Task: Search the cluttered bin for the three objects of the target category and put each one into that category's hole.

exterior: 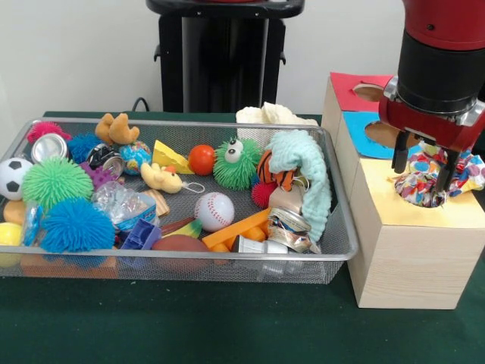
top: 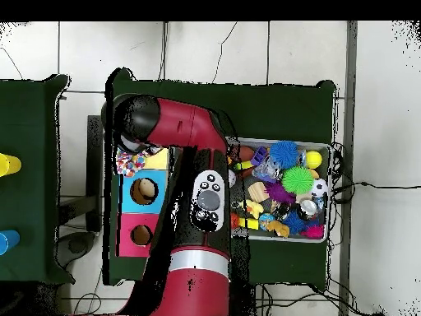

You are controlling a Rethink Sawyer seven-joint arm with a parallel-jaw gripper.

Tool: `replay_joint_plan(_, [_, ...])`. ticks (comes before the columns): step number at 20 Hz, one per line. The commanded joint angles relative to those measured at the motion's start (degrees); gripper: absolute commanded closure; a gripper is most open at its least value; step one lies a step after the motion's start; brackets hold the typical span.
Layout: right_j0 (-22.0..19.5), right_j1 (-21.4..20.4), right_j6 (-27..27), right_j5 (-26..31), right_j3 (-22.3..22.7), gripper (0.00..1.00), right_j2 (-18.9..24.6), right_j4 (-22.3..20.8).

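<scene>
A: Nearest to us is the green bench (exterior: pixel 189 326), and on it stand the mesh bin (exterior: pixel 333 250) and, just beside the bin, the wooden box (exterior: pixel 409 265) with the coloured top.

B: Where is the hand (exterior: pixel 425 176) in relation to the box?

A: Directly above the yellow section of the box top. Its two fingers (exterior: pixel 399 155) point down and stand on either side of a bundle of multicoloured patterned cloth (exterior: pixel 424 186). I judge that the hand is open around the cloth, which rests on the yellow section, under the fingers.

B: So the cloth lies straight below the hand, not to a side?

A: Yes. The overhead view agrees: the cloth (top: pixel 130 162) sits at the yellow end of the box, next to the blue section with its hole (top: pixel 144 191). The yellow hole itself I can see in part; the cloth sits in it.

B: Then the coming move is downward?

A: I think so: push straight down. The cloth is soft and may catch on the rim. Room is good there; the bin is beside the box, not in the way.

B: And the bin?

A: It holds more fabric, for example a light teal cloth (exterior: pixel 307 171) near the corner closest to the box.
</scene>
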Motion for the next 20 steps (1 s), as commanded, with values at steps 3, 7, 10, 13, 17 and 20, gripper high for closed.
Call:
replay_joint_plan(3, [-2.0, 3.3, 4.4, 4.5, 0.5, 0.00, 2.1, -2.6])
replay_joint_plan(7, [-2.5, 6.4, 3.3, 1.9, 0.6, 0.00, 2.7, -3.1])
replay_joint_plan(10, [-2.7, 6.7, 3.2, 0.3, 1.6, 0.00, 3.3, -2.6])
replay_joint_plan(13, [-2.3, 7.0, 3.2, 2.0, 0.8, 0.00, 3.1, -2.8])
replay_joint_plan(17, [-2.2, 7.1, 3.6, -0.2, 2.3, 0.00, 3.6, -2.2])
replay_joint_plan(20, [-2.0, 6.2, 4.0, 0.3, 2.8, 0.00, 3.6, -1.9])
